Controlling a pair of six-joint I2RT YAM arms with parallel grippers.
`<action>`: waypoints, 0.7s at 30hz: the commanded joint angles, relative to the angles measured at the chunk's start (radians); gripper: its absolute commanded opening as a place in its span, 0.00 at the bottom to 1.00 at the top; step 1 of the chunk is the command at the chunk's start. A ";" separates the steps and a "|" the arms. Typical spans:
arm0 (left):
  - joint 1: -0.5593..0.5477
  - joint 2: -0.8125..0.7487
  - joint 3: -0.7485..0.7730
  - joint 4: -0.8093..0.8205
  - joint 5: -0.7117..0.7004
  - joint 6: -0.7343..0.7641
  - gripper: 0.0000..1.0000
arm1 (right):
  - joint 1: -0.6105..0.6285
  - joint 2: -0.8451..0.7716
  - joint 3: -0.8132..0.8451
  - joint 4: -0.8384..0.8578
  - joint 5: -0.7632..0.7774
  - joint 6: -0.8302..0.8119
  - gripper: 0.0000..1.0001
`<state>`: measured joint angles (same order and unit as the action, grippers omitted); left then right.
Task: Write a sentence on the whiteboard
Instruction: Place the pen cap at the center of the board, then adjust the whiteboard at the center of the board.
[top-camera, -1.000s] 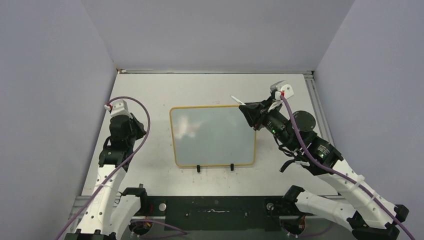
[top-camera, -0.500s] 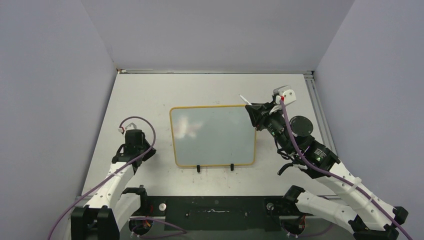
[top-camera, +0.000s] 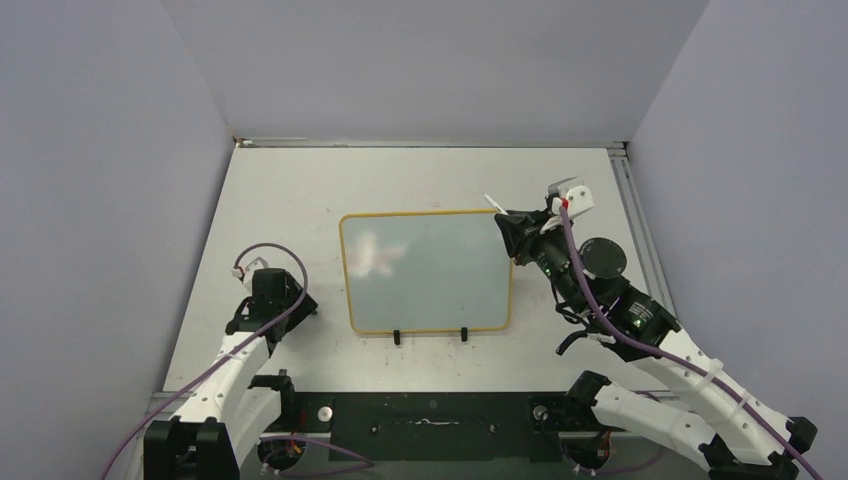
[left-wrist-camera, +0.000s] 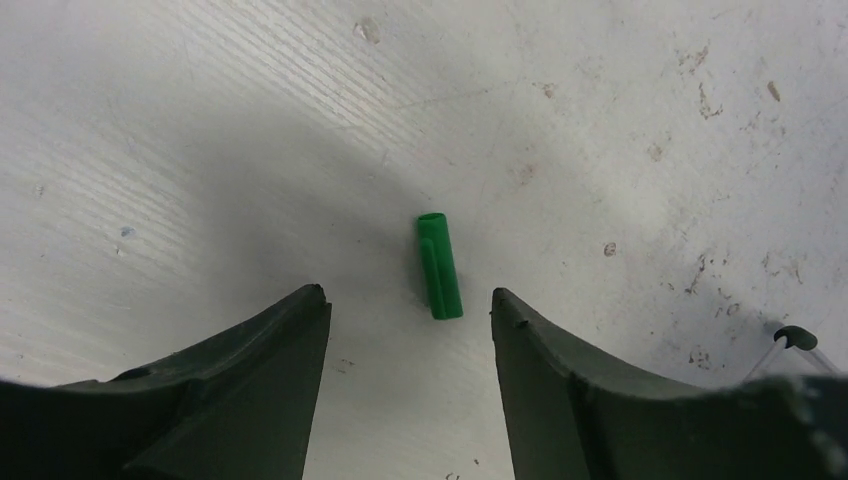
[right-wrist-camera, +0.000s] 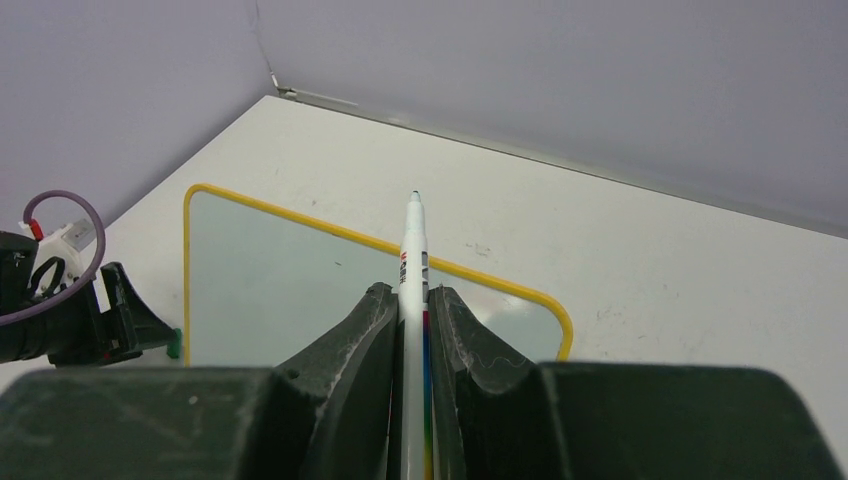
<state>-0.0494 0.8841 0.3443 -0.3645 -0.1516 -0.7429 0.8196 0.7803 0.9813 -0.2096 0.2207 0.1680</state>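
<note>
The whiteboard (top-camera: 425, 272) lies flat mid-table, yellow-framed, its pale surface glossy; no sentence is in view on it. My right gripper (top-camera: 506, 224) hovers at the board's far right corner, shut on a white marker (right-wrist-camera: 412, 262) whose uncapped tip points out over the whiteboard (right-wrist-camera: 280, 290). The right gripper (right-wrist-camera: 412, 293) clamps the barrel between both fingers. My left gripper (top-camera: 296, 306) is low over the table left of the board. The left gripper (left-wrist-camera: 410, 297) stands open, a small green cap (left-wrist-camera: 439, 266) lying loose on the table just beyond its fingertips.
Two black clips (top-camera: 397, 337) (top-camera: 463, 333) sit on the board's near edge. Grey walls close in the table on three sides, with a metal rail (top-camera: 632, 205) along the right edge. The left arm (right-wrist-camera: 60, 320) shows beyond the board's left edge.
The left arm moved toward the near side and slightly right and dropped low. Its jaws went from shut to open, leaving the green cap on the table. The right gripper with the marker shifted slightly right.
</note>
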 joint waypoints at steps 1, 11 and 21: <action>0.008 -0.035 0.050 -0.008 -0.020 -0.011 0.62 | 0.006 -0.030 0.002 0.045 0.016 -0.001 0.05; 0.008 -0.097 0.310 -0.158 0.019 0.166 0.97 | 0.005 -0.069 -0.027 0.062 -0.058 0.012 0.05; 0.009 -0.085 0.586 -0.077 0.309 0.464 0.97 | 0.005 -0.089 -0.047 0.097 -0.209 0.028 0.05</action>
<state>-0.0483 0.7948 0.8322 -0.5125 -0.0330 -0.4412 0.8196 0.7048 0.9440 -0.1879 0.1120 0.1806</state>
